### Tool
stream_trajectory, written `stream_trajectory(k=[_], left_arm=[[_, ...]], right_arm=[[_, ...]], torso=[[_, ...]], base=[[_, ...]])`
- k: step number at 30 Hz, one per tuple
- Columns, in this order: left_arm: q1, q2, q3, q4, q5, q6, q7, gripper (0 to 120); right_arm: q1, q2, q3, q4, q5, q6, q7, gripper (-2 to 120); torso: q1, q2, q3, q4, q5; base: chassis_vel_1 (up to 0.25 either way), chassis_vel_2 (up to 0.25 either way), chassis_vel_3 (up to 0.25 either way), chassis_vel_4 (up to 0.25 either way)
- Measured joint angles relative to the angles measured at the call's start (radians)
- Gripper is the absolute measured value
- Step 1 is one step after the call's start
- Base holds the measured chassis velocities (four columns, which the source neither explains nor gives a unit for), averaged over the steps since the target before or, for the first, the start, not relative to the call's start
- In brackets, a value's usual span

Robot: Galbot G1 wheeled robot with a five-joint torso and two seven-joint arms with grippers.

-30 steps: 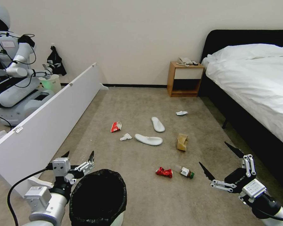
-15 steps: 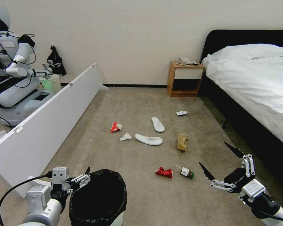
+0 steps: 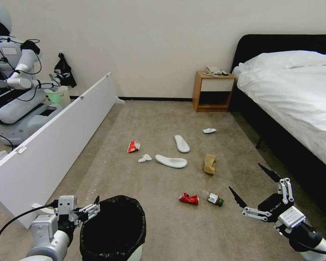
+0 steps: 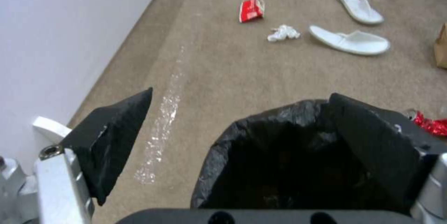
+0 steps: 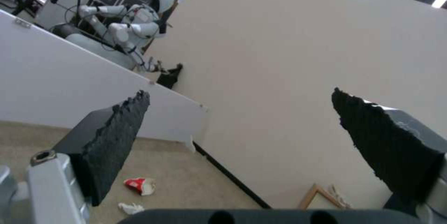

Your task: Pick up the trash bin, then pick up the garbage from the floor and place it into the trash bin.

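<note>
Trash bin (image 3: 114, 232) rim sits between the spread fingers of the left pincer (image 3: 84, 209).

trash bin (image 3: 114, 232): white, black liner, upright | garbage (image 3: 172, 161): roughly 8 pieces scattered | floor (image 3: 163, 224): carpet

Left tool (image 3: 92, 207) has dropped lower and pulled back toward the robot over the last second, from above and beside the trash bin (image 3: 113, 227) down to rim level at the bin's left side. Its fingers are as widely spread as a second ago, still fully open. In the left wrist view one finger (image 4: 109, 140) sits outside the black liner, the other (image 4: 372, 147) over the bin's opening, straddling the rim; contact with the rim can't be told. The cable behind the left arm has sagged lower with it.
</note>
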Motion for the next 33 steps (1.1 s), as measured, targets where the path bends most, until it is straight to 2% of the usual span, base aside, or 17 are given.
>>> stream_trajectory(k=[13,24,33], left_arm=[[-0.006,-0.006,0.017,0.066,-0.006,-0.002,-0.007,100],[-0.007,-0.010,0.003,0.191,-0.004,-0.013,-0.023,100],[-0.015,-0.012,0.002,0.249,-0.002,-0.025,-0.032,100]], right_arm=[[0.001,-0.002,0.005,-0.002,0.005,0.000,0.000,100],[0.005,-0.003,0.002,-0.009,0.005,0.000,0.000,100],[0.003,-0.002,0.003,-0.009,0.006,0.002,0.000,100]], torso=[[0.000,0.000,0.000,0.0000,0.0001],[0.000,0.000,0.000,-0.0001,0.0001],[0.000,0.000,0.000,0.0000,0.0001]], base=[[0.000,0.000,0.000,0.000],[0.000,0.000,0.000,0.000],[0.000,0.000,0.000,0.000]])
